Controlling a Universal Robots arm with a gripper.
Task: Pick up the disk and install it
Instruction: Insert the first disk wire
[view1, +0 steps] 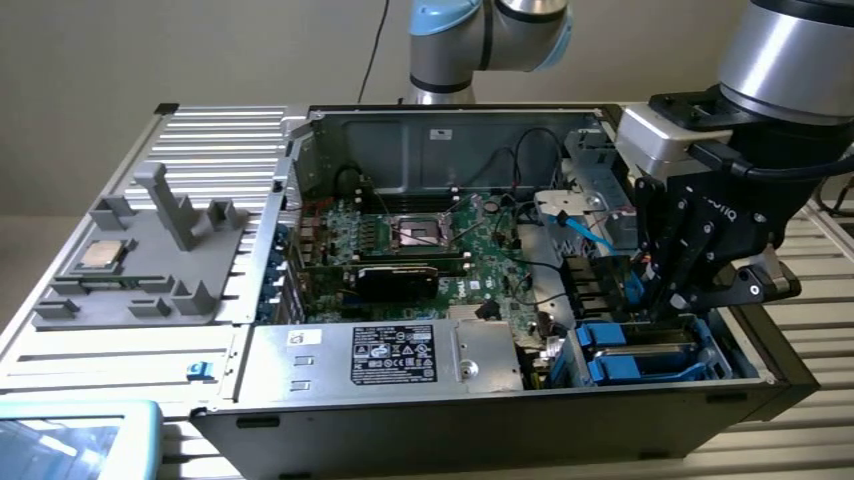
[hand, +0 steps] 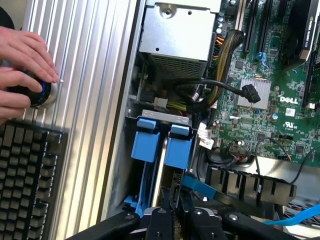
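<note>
**Fig.** Installation step, drive bay at the corner of the open black computer case (view1: 747, 385) on the exterior view's right, nearest that camera. My black two-fingered gripper (view1: 663, 300) reaches down into the bay. Its jaws are drawn narrowly together on the top edge of the flat silver-grey metal disk with blue plastic rails (hand: 149, 165) (as far as I can judge, since the grip is seen end-on). The disk stands on edge, partly down between the bay walls, so I judge pick-up done and seating unfinished. Seating calls for a straight, square push along the guides, clear of the light-blue data cable (hand: 296, 216) near the gripper. A person's hand (hand: 22, 70) grips a round black knob on the ribbed aluminium tabletop (hand: 95, 100).
</note>
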